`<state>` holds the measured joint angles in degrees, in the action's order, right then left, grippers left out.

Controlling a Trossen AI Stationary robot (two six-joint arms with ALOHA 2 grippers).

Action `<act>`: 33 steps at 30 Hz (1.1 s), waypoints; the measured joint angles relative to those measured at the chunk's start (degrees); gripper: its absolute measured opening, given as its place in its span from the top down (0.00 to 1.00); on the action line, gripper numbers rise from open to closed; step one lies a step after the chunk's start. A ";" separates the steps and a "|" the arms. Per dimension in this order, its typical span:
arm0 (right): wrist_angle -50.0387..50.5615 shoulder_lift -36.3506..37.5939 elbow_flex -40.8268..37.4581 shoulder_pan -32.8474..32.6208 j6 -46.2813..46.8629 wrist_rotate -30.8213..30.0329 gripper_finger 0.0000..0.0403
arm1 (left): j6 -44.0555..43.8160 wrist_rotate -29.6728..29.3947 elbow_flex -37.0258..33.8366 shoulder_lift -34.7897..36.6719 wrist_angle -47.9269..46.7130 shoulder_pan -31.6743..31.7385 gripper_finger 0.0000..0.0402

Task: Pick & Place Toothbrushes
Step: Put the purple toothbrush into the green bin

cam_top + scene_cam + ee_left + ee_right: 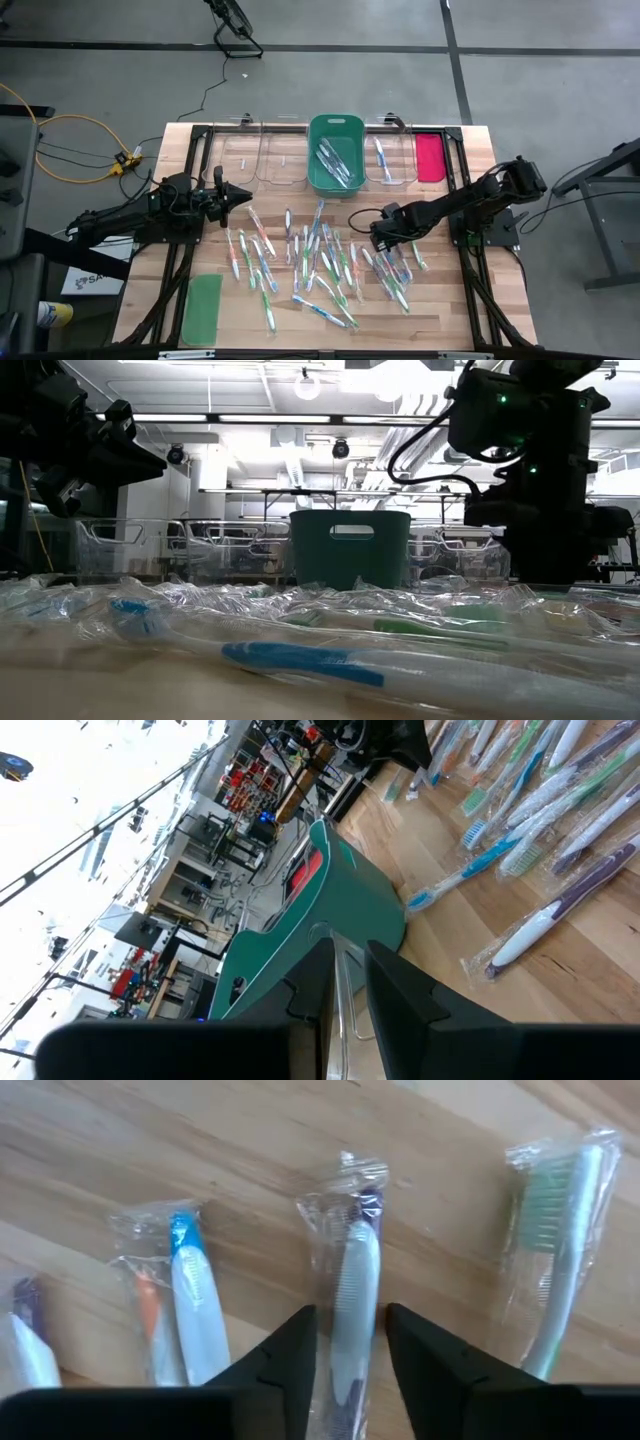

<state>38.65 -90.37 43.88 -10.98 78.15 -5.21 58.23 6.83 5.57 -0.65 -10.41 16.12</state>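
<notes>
Right gripper (343, 1345) down among scattered toothbrushes (320, 262) on table (450, 310), jaws astride one wrapped purple brush (352, 1280) (not visibly pinched yet). Left gripper (345, 982) aloft, narrowly parted, empty. More in green bin (335, 155).

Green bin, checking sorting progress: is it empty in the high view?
No, the green bin already holds a few toothbrushes lying inside it.
</notes>
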 joint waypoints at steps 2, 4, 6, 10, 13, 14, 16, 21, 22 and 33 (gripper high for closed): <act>0.13 0.00 -0.04 0.00 -0.11 -0.37 0.80 | -0.01 0.00 0.01 0.00 0.00 0.00 0.86; 0.22 0.00 -0.09 -0.02 -0.17 -0.67 0.87 | 0.00 0.00 -0.01 -0.02 0.00 0.00 0.86; 0.20 0.00 -0.07 -0.02 -0.39 -0.70 0.94 | 0.01 0.00 -0.01 0.00 0.00 0.00 0.86; 0.06 -0.02 0.20 -0.02 -0.42 -0.66 0.95 | -0.01 0.00 0.00 -0.01 0.00 0.00 0.86; -0.82 0.01 1.75 0.00 -2.41 -0.46 0.94 | 0.00 0.00 -0.01 -0.01 0.00 0.00 0.86; -1.04 0.20 2.53 0.00 -3.30 -0.43 0.95 | 0.01 0.00 -0.01 -0.01 0.00 0.00 0.86; -0.77 0.79 4.50 0.13 -5.47 -0.93 0.96 | 0.00 0.00 0.00 -0.01 0.00 0.00 0.86; 0.08 2.86 10.37 1.05 -11.83 -4.68 0.96 | 0.01 0.00 -0.01 -0.02 0.00 0.00 0.86; 0.52 3.50 11.58 1.36 -13.12 -5.53 0.96 | -0.01 0.00 0.00 -0.01 0.00 0.00 0.86; -9.13 7.48 20.40 9.51 -30.97 -14.46 0.96 | -0.01 0.00 -0.01 -0.02 0.00 0.00 0.86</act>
<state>29.52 -82.89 64.28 -1.47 47.18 -19.68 58.22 6.83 5.56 -0.67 -10.41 16.12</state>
